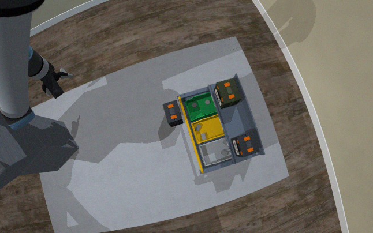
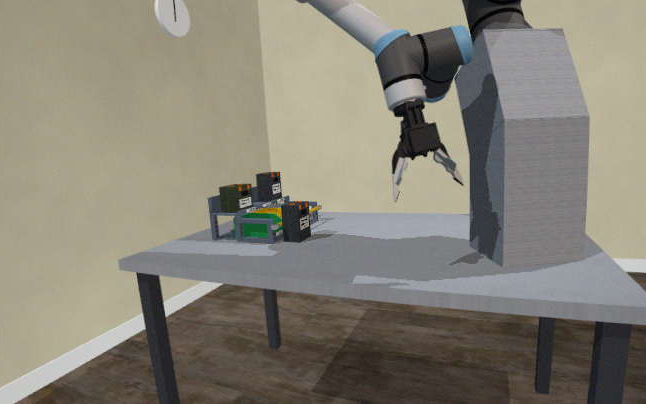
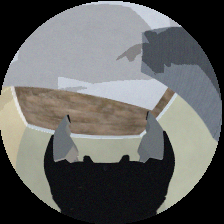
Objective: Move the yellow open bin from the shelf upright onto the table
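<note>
The yellow open bin [image 1: 215, 127] [image 2: 266, 211] sits in the lower front row of the blue-grey shelf [image 1: 239, 120] [image 2: 213, 228], between a green bin [image 1: 200, 113] [image 2: 257, 227] and a greyish see-through bin [image 1: 215, 154]. Two small grey parts lie in the yellow bin near its front side. In the exterior view the bin is mostly hidden. My gripper [image 1: 60, 85] [image 2: 428, 192] [image 3: 107, 113] is open and empty, fingers wide apart. It hangs high, far from the shelf and near the pedestal. No bin shows in the wrist view.
A black box [image 1: 172, 112] [image 2: 296, 223] stands on the table [image 1: 130, 185] [image 2: 375, 253] before the shelf's green-bin end. A yellow bar [image 1: 190, 134] runs along the shelf front. A dark green box [image 1: 228, 91] [image 2: 234, 198] and another black box [image 1: 247, 146] [image 2: 267, 186] stand on the upper tier.
</note>
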Available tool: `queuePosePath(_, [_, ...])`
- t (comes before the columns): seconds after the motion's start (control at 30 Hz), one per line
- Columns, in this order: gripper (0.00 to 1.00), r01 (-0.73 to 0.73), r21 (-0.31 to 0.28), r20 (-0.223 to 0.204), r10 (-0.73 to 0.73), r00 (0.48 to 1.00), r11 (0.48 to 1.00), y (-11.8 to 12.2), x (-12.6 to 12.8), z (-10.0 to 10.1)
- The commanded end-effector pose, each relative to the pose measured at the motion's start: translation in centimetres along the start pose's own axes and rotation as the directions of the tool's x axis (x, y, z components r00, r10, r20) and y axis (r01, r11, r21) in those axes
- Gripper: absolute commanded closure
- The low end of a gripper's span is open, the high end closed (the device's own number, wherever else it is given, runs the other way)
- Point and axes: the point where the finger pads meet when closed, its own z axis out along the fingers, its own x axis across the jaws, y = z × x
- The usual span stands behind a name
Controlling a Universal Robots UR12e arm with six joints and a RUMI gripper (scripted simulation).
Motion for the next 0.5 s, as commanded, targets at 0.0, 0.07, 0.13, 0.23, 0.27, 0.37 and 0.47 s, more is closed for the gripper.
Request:
queuePosePath(0.0, [0.00, -0.082, 0.039, 0.050, 0.080, 0.996, 0.996, -1.7, -1.0, -0.4])
queuePosePath(0.07, [0.00, -0.082, 0.039, 0.050, 0.080, 0.996, 0.996, -1.7, -1.0, -0.4])
queuePosePath(0.13, [0.00, -0.082, 0.039, 0.050, 0.080, 0.996, 0.996, -1.7, -1.0, -0.4])
queuePosePath(0.23, [0.00, -0.082, 0.039, 0.050, 0.080, 0.996, 0.996, -1.7, -1.0, -0.4])
queuePosePath(0.27, [0.00, -0.082, 0.039, 0.050, 0.080, 0.996, 0.996, -1.7, -1.0, -0.4])
queuePosePath(0.37, [0.00, -0.164, 0.071, 0.096, 0.157, 0.983, 0.984, -3.2, -2.0, -0.8])
queuePosePath(0.47, [0.00, -0.293, 0.113, 0.174, 0.272, 0.946, 0.949, -5.7, -3.5, -1.5])
